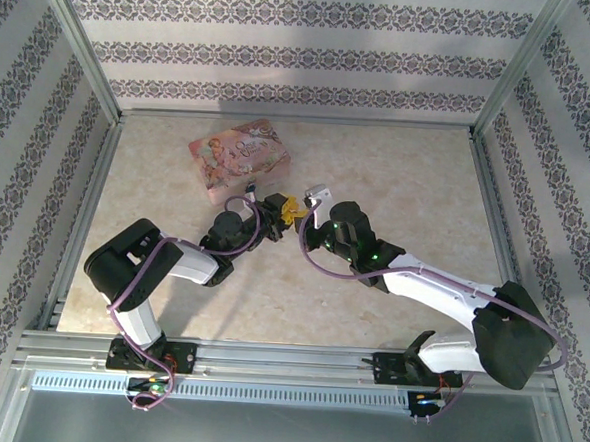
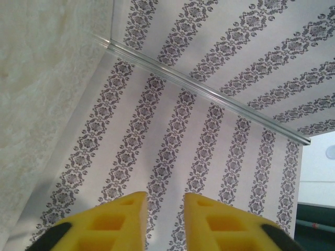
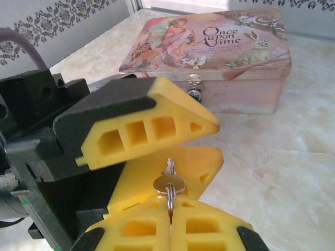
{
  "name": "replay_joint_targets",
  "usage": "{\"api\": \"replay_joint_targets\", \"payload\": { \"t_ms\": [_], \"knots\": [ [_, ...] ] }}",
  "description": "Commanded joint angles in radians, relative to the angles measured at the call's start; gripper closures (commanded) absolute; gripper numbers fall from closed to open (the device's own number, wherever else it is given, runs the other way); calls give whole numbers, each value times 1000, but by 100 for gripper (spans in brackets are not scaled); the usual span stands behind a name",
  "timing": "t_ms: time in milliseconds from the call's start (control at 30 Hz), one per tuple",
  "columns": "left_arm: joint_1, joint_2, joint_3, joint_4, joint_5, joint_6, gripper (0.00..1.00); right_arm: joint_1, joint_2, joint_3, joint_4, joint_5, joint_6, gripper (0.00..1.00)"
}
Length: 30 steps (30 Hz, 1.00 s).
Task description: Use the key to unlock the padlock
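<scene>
From above, we've got the pink floral-printed tin box [image 1: 239,155] lying on the far part of the pale marbled worktop [image 1: 407,188]. Both arms meet just in front of the box's near edge, with the left pincer [image 1: 275,217] and the right pincer [image 1: 297,213] nose to nose, yellow fingers almost touching. The padlock is just a small blob from up here.

Over to the left wrist: the left pincer's yellow fingers [image 2: 125,219] point at the patterned wall [image 2: 209,104]. There's a narrow gap between them and nothing in it that we can see, so we call it released.

Now the right wrist, and here's the action. The right pincer [image 3: 168,222] is clenched on the small silvery key [image 3: 168,184], which stands up out of its fingertips. The left pincer's fingers sit apart, one above the key and one behind it. Beyond them, on the front wall of the box, the tiny dark blue-teal padlock [image 3: 195,94] hangs from a silvery hasp [image 3: 194,79].

We judge the padlock light, hard and free to swing. It's best pinched by the flat sides of its body, with the underside left clear for the key, which is itself thin and slippery.
</scene>
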Motion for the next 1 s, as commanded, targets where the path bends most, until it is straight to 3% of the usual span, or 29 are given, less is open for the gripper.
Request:
{"api": "replay_joint_targets", "payload": {
  "t_ms": [0, 333, 467, 567, 733, 833, 967],
  "knots": [
    [-14, -29, -8, 22, -15, 6, 81, -10, -26, 1, 35, 4, 16, 100],
    [-15, -19, -12, 25, -15, 36, 99, -12, -69, -16, 29, 24, 19, 100],
    [-14, -40, -9, -2, -15, 93, 100, -21, -86, -21, 17, 14, 28, 100],
    [-14, -103, 9, -92, -4, 197, 100, -42, -125, -34, 8, -39, 57, 86],
    [-13, -338, 89, -525, -3, 520, 100, -90, -256, -46, -94, -105, 83, 64],
    [-14, -461, 184, -813, -15, 780, 100, -140, -329, -33, -187, -150, 104, 56],
    [-14, -532, 294, -1044, -15, 1048, 100, -205, -390, -29, -199, -274, 181, 47]
  ]
}}
